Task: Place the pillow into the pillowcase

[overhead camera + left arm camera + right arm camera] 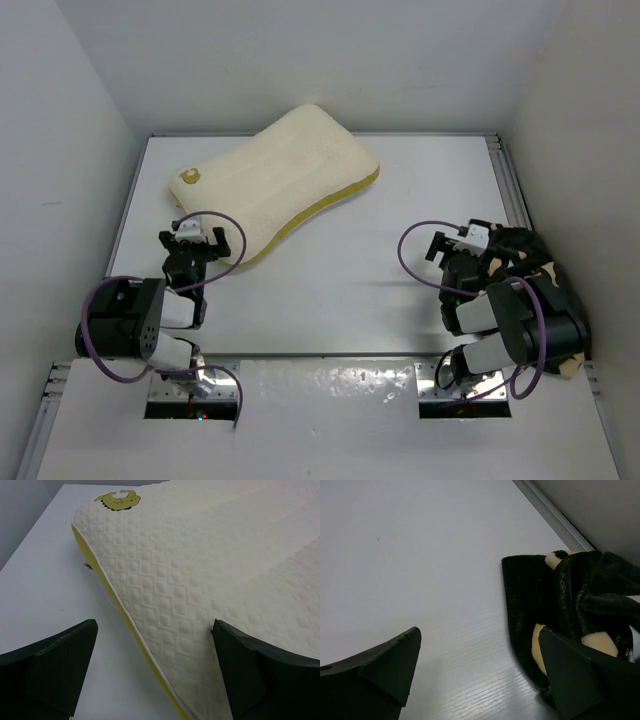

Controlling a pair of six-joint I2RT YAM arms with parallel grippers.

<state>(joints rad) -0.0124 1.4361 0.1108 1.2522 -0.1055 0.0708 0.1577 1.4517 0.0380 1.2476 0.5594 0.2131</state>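
Observation:
The cream pillow (280, 178) with a mustard-yellow side band lies at the back left of the table, its gold emblem (118, 500) near the left corner. My left gripper (195, 243) is open at the pillow's near left edge; in the left wrist view (152, 645) the pillow's edge (200, 580) runs between the fingers. The black pillowcase (525, 258) with tan motifs lies crumpled at the right edge, partly hidden by the right arm. My right gripper (450, 245) is open and empty just left of the pillowcase (560, 605), over bare table (477, 650).
White walls close the table on the left, back and right. A metal rail (510, 185) runs along the right edge. The table surface (350, 270) between the two arms is white.

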